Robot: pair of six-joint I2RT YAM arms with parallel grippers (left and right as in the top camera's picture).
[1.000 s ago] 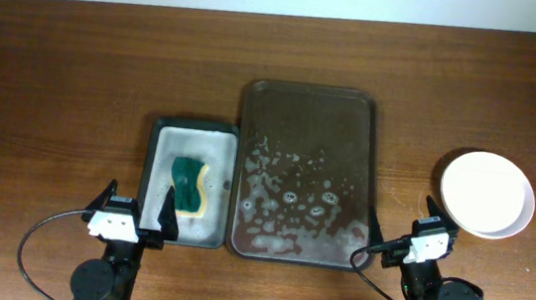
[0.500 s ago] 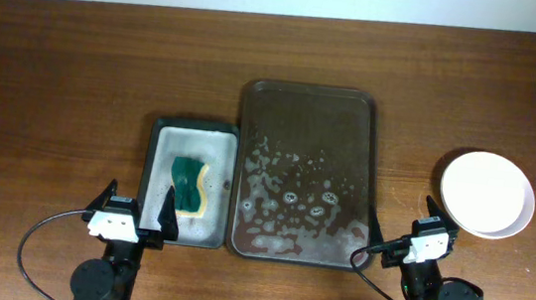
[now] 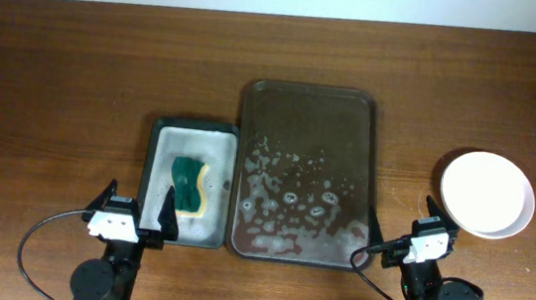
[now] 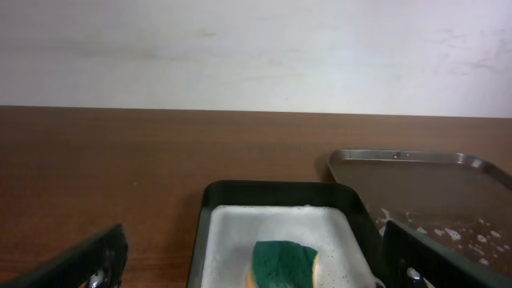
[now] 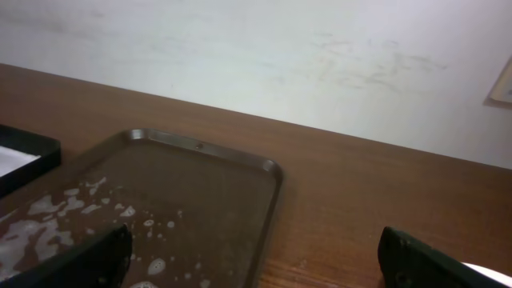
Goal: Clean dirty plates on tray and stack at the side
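table point(image 3: 77, 70): dark brown wood grain, fills most of overhead view
wall point(image 4: 256, 48): plain off-white, faint scuffs, directly behind table's far edge
light: soft, even, mild sheen on tabletop

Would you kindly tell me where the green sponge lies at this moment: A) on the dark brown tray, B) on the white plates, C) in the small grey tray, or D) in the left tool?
C: the sponge lies inside the small grey tray, beside the dark brown tray.
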